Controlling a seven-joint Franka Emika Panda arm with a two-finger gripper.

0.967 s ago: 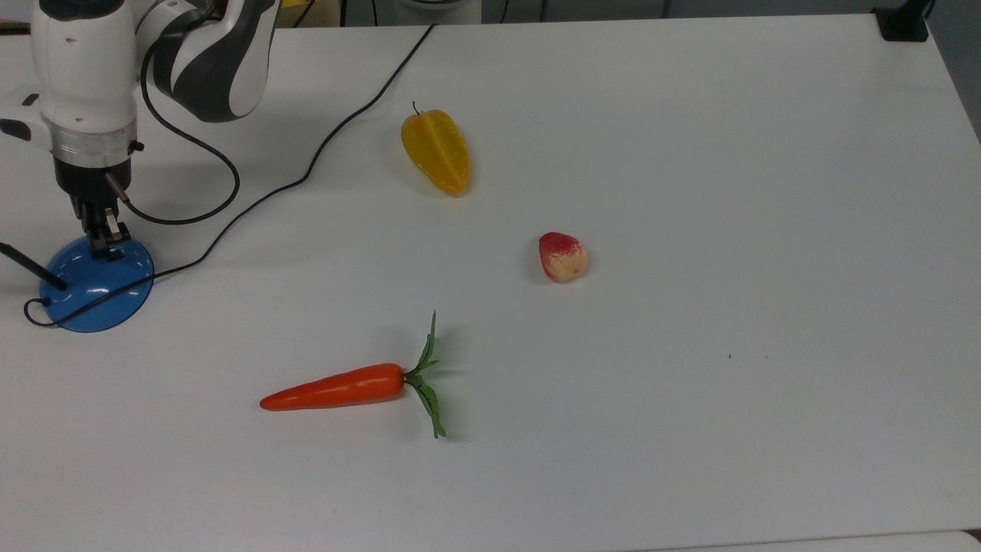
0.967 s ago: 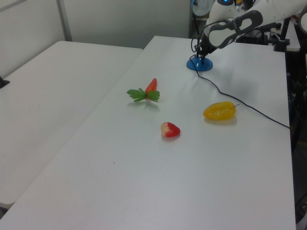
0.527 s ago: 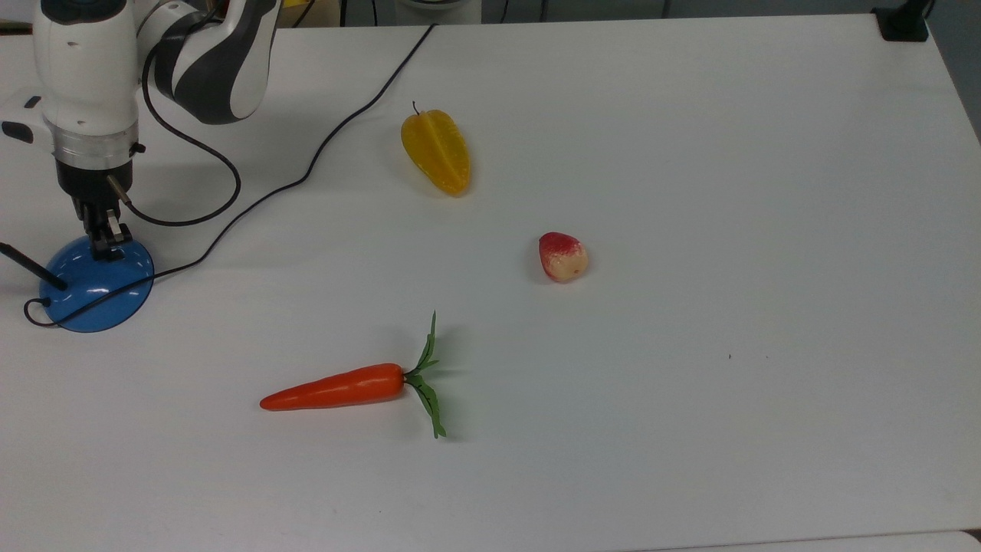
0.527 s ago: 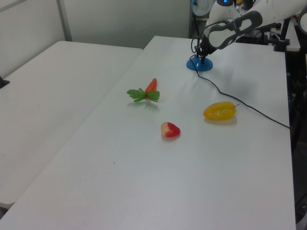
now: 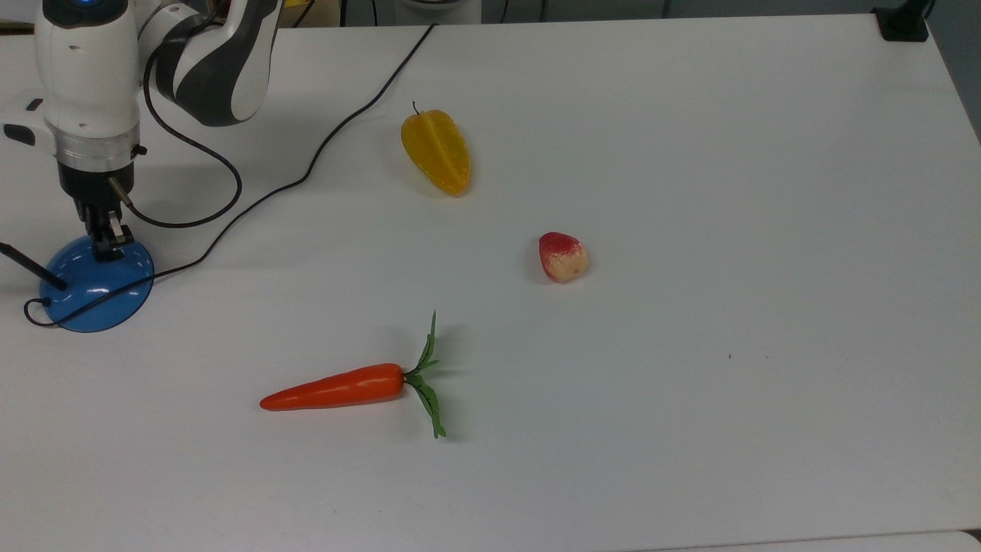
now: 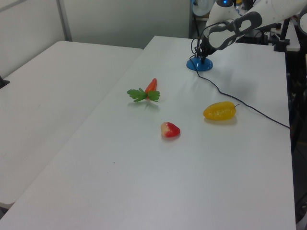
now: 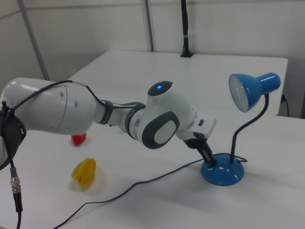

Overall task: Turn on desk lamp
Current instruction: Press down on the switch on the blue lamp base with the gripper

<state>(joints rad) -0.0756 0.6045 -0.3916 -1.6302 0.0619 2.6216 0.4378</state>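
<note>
The arm's black two-finger gripper (image 5: 109, 247) has its jaws pressed together, tips right on top of the glossy blue dome base of the desk lamp (image 5: 97, 284). The lamp's thin black stem (image 7: 243, 129) rises just past the jaws, up to a blue shade (image 7: 251, 90).

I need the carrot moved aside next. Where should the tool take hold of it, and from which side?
Grip the carrot across its thicker orange body near the leaves, coming straight down from above. It lies flat on the table with open space all round, and the leaves are too flimsy.
</note>
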